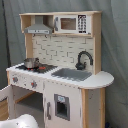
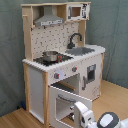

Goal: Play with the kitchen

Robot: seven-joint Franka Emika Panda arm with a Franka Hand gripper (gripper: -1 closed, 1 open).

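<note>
The kitchen [image 1: 60, 50] [image 2: 60, 35] is a tall white and light-wood toy set with a grey hood, a microwave and a tile-patterned back. A metal pot [image 1: 31, 63] [image 2: 50, 56] stands on the black stovetop. The black faucet [image 1: 84, 59] [image 2: 75, 39] curves over the grey sink [image 1: 72, 74] [image 2: 82, 50]. The oven door [image 2: 65, 100] hangs open, swung out sideways on its left edge. My gripper [image 2: 76, 109] sits low at the open door's right front corner, on the end of the white arm [image 2: 97, 119]. In the first exterior view only a white piece of the arm [image 1: 22, 121] shows at the bottom left.
A grey curtain [image 1: 115, 50] [image 2: 10, 50] hangs behind the kitchen. The floor is light wood [image 2: 115, 95]. The rounded counter end [image 1: 100, 80] sticks out past the sink, above a cupboard door with a dark panel [image 1: 61, 106].
</note>
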